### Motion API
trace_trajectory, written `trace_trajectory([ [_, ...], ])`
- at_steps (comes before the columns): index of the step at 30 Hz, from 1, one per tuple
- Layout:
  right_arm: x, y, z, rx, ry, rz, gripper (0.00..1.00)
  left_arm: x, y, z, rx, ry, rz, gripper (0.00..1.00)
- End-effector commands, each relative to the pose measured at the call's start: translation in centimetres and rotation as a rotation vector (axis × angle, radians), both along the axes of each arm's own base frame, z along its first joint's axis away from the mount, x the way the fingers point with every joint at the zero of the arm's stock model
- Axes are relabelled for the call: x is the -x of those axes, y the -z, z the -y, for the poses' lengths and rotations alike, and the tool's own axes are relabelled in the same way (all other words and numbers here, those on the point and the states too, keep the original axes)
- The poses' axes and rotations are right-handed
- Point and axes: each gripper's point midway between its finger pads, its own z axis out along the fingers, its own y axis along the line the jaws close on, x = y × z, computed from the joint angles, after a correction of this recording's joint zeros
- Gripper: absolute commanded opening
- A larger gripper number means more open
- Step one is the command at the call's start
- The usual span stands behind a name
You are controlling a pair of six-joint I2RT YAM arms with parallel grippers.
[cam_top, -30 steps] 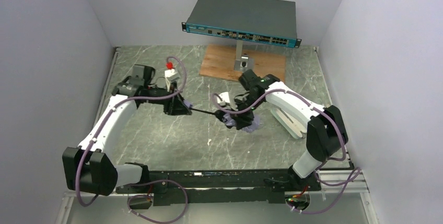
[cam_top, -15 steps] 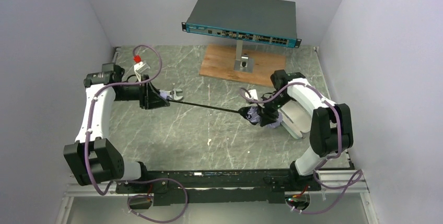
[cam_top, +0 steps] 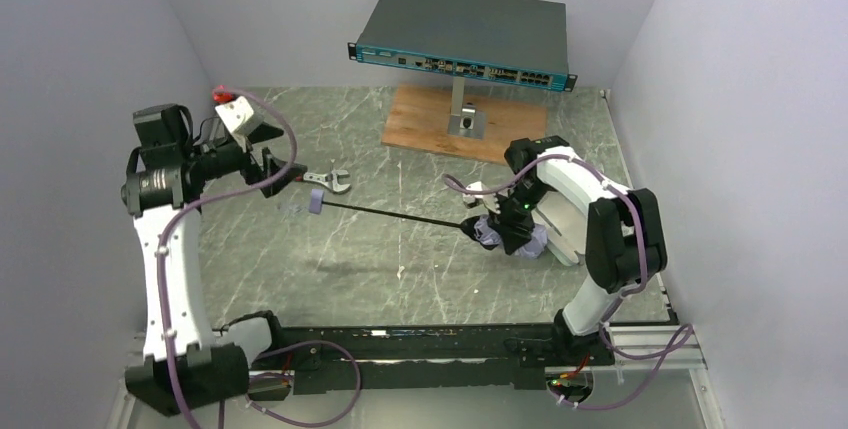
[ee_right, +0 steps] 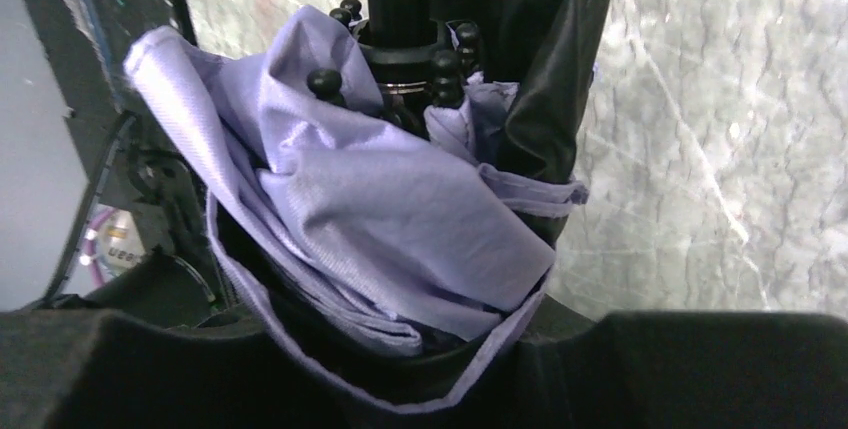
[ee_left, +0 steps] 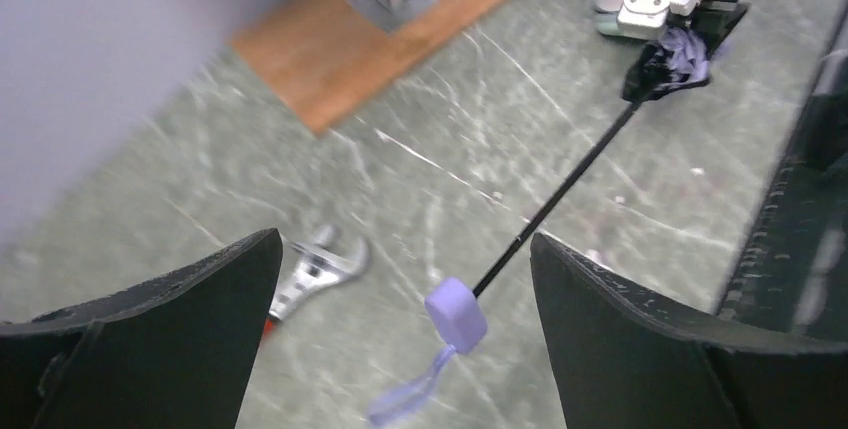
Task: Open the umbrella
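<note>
The umbrella lies stretched across the table. Its thin black shaft (cam_top: 395,215) runs from the small lavender handle (cam_top: 316,201) on the left to the bunched lavender and black canopy (cam_top: 490,233) on the right. My right gripper (cam_top: 512,227) is shut on that folded canopy (ee_right: 400,209), with fabric filling the right gripper (ee_right: 430,344). My left gripper (cam_top: 283,175) is open, raised up and to the left of the handle and apart from it. In the left wrist view the handle (ee_left: 456,314) and its strap (ee_left: 405,399) hang free beyond the wide left gripper (ee_left: 405,249).
A silver wrench (cam_top: 330,181) lies just behind the handle. A network switch (cam_top: 462,37) stands on a post over a wooden board (cam_top: 430,124) at the back. A pale oblong case (cam_top: 560,229) lies under the right arm. Grey walls close in on both sides.
My left gripper has opened and let go of the handle, then drawn back left and upward. The handle has sunk toward the table. The right gripper still holds the canopy.
</note>
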Motion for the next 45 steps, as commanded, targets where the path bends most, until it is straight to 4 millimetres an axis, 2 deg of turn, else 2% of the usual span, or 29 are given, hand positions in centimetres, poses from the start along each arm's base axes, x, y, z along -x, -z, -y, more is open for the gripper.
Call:
trace_trajectory([
  [1,0.1,-3.4,-3.7,-0.107,0.083,-0.092,0.0,0.4,-3.1,2.1,-0.178,0.094,0.308,1.0],
  [4,0.2,-5.4,-6.8,-0.159,0.142,-0.222,0.0,2.5,0.5,6.0,-0.322,0.271,0.356,1.0],
  [6,-0.2,-7.5,-9.2,-0.231,0.182,-0.306,0.0,3.2,2.0,8.2,-0.378,0.342,0.413,0.99],
  [10,0.2,-10.0,-12.4,-0.315,0.201,-0.366,0.0,4.0,3.4,11.7,-0.519,0.464,0.558,0.95],
  [15,2.2,-11.1,-15.1,-0.339,0.166,-0.441,0.0,3.3,4.1,14.6,-0.608,0.512,0.65,0.9],
  [18,2.8,-11.0,-15.9,-0.34,0.145,-0.467,0.0,3.4,5.0,16.0,-0.645,0.559,0.69,0.88],
  [21,1.9,-10.9,-16.7,-0.35,0.142,-0.467,0.02,3.5,8.4,16.3,-0.744,0.646,0.648,0.81],
  [23,1.6,-11.5,-17.2,-0.376,0.136,-0.461,0.03,3.2,10.3,16.4,-0.78,0.669,0.588,0.72],
  [26,1.8,-12.2,-17.6,-0.396,0.1,-0.427,0.04,2.5,11.8,16.3,-0.799,0.652,0.536,0.56],
  [28,2.0,-12.6,-17.5,-0.404,0.088,-0.406,0.07,2.3,12.4,16.2,-0.81,0.638,0.501,0.41],
  [29,2.1,-12.9,-17.4,-0.408,0.084,-0.397,0.11,2.3,12.5,16.1,-0.808,0.628,0.487,0.31],
  [31,2.3,-13.2,-17.2,-0.415,0.078,-0.384,0.21,2.3,12.3,16.1,-0.784,0.596,0.468,0.05],
  [32,2.3,-13.4,-17.2,-0.418,0.076,-0.378,0.28,2.3,12.0,16.2,-0.765,0.575,0.461,0.0],
  [33,2.2,-13.6,-17.1,-0.423,0.077,-0.37,0.35,2.5,12.0,16.2,-0.744,0.556,0.448,0.0],
  [35,1.7,-14.0,-16.9,-0.433,0.094,-0.346,0.56,2.9,11.9,15.9,-0.699,0.53,0.426,0.0],
  [37,0.6,-14.5,-16.4,-0.443,0.136,-0.315,0.73,2.7,11.6,15.4,-0.657,0.476,0.414,0.0],
  [38,0.2,-14.8,-15.9,-0.451,0.153,-0.299,0.9,2.5,11.3,15.1,-0.632,0.451,0.408,0.0],
  [39,-0.3,-15.1,-15.4,-0.456,0.171,-0.284,0.99,2.4,11.0,14.8,-0.613,0.432,0.404,0.0],
  [43,-1.1,-14.8,-12.8,-0.437,0.231,-0.255,1.0,1.8,9.8,13.8,-0.552,0.383,0.383,0.0],
  [45,-1.1,-14.4,-12.4,-0.431,0.251,-0.237,1.0,2.0,9.5,13.6,-0.523,0.393,0.357,0.0],
])
